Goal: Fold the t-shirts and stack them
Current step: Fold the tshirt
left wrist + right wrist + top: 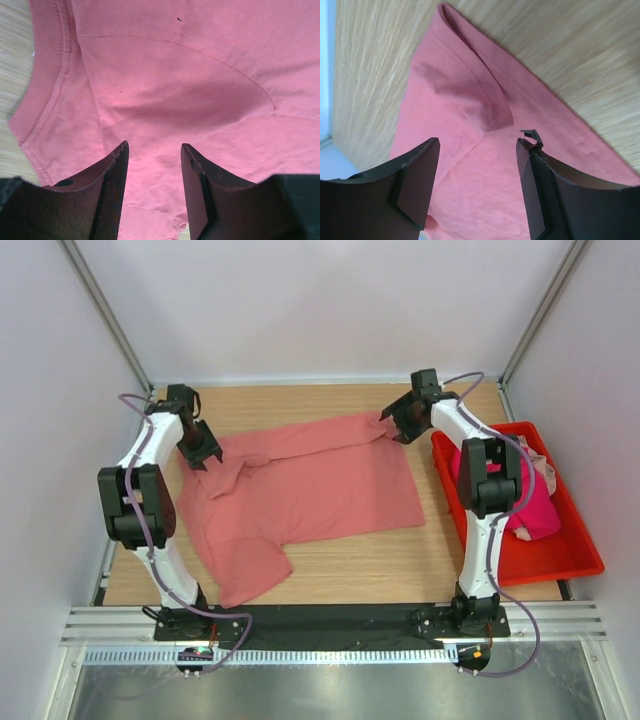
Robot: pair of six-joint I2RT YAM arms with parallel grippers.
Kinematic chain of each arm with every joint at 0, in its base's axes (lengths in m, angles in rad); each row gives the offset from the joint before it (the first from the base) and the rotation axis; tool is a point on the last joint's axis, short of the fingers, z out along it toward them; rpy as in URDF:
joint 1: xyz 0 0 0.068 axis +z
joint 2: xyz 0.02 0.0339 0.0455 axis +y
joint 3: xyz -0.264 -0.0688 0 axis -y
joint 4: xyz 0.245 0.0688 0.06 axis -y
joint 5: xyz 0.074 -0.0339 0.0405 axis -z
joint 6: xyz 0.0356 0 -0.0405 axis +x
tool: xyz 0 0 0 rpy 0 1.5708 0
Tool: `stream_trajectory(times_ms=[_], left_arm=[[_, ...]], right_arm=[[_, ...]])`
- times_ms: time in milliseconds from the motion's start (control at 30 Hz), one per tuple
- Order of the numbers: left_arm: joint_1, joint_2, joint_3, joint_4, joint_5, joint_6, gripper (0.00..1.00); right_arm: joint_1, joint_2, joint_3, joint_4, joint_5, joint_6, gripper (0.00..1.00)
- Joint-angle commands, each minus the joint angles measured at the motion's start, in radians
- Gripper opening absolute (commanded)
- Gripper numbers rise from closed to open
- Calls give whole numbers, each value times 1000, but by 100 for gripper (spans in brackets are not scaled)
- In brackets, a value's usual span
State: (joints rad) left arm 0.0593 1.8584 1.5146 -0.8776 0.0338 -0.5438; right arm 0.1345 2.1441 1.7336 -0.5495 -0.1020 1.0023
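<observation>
**A:** What takes up the wooden table?

**B:** The salmon t-shirt. It lies mostly flat at the centre, with one sleeve running to 7 o'clock and its far edge rumpled.

**A:** And beside it?

**B:** At 3 o'clock is the red bin. It holds a magenta t-shirt, with a pale pink t-shirt at that one's 12 o'clock.

**A:** The arms?

**B:** The left gripper is at the salmon shirt's 10 o'clock, by the ribbed collar. Its fingers are spread over the cloth and pinch nothing. The right gripper is at 1 o'clock over the far corner, also spread, with the hem lying below the gap.
</observation>
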Motion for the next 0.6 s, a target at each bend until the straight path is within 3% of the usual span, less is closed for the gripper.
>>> stream_trajectory(times_ms=[0, 333, 567], left_arm=[[1, 24, 4, 34, 38, -21, 47], [2, 88, 64, 8, 28, -27, 47], [1, 94, 65, -4, 17, -13, 47]], right_arm=[[17, -38, -43, 83, 56, 221, 70], [34, -39, -124, 122, 196, 351, 62], [31, -7, -134, 201, 167, 387, 56]])
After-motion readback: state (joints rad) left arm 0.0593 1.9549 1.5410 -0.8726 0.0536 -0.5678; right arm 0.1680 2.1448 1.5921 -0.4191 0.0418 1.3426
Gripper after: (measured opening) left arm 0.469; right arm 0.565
